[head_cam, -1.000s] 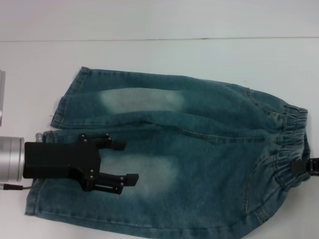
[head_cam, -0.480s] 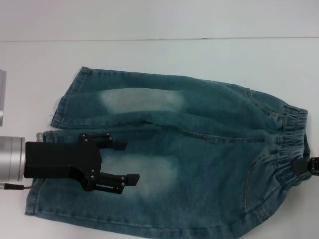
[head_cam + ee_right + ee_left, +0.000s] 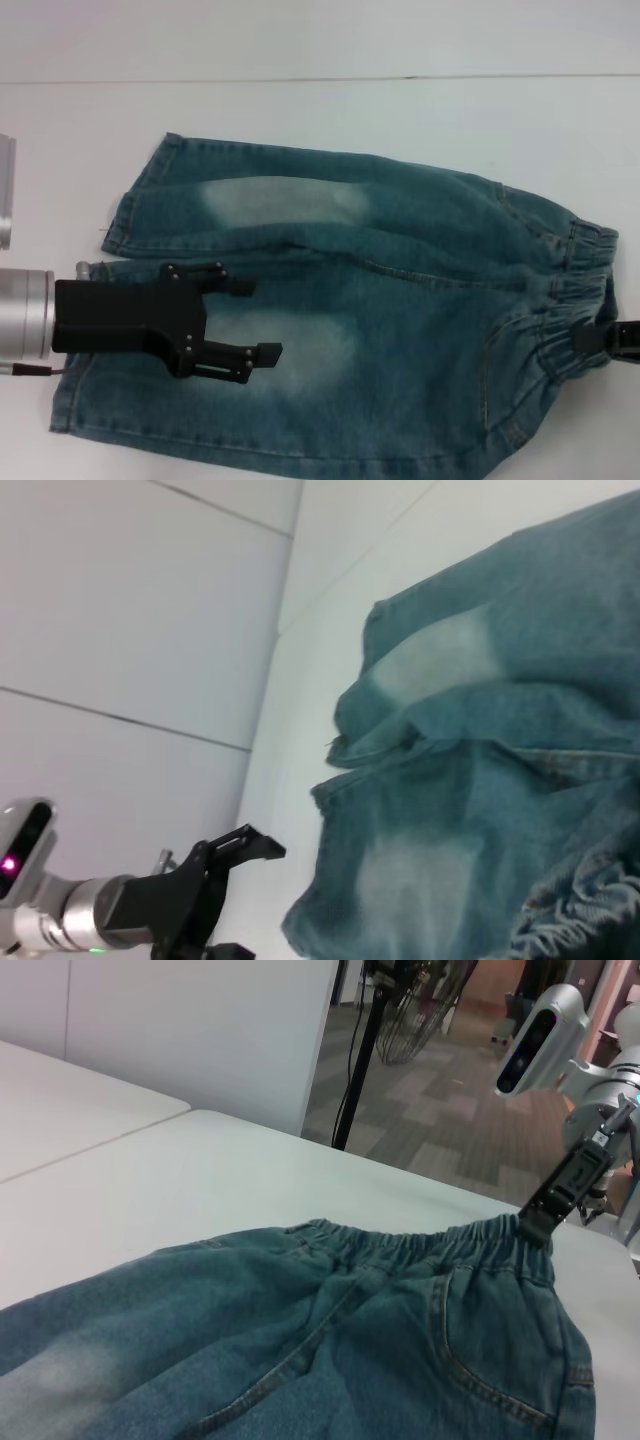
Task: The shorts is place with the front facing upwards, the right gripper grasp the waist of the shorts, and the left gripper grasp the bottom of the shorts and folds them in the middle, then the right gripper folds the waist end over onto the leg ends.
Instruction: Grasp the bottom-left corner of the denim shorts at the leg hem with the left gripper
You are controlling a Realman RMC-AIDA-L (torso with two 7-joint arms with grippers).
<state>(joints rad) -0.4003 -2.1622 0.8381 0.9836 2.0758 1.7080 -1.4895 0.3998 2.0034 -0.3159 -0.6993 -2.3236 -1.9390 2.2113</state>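
1. Lying flat on the white tabletop [image 3: 320,110], the small blue washed-denim shorts with pale faded patches [image 3: 340,320] fill the lower middle of the head view, front side up. Their long axis runs across the frame, with the legs to the left and the waist to the right.

2. The darker, elastic-gathered waist of the shorts [image 3: 585,290] sits at the right edge of the frame. The bottom of the shorts [image 3: 115,225], two straight stitched hems, sits at the left side.

3. The right gripper [image 3: 612,340], a black claw at the far right edge, looks clamped on the lower part of the waistband. In the left wrist view its fingers [image 3: 545,1222] pinch the band, which puckers up where it is held.

4. The left gripper [image 3: 235,320], a black two-finger claw on a shiny silver cylinder wrist, hovers over the lower leg at lower left. Its fingers are spread apart and point right, toward the waist. It holds nothing.

5. The hem it must take lies behind its fingertips, back toward its own wrist at the left. I judge the left gripper must draw back or drop onto that lower hem edge before the fold can start. The left arm is plainly the nearer one to it.
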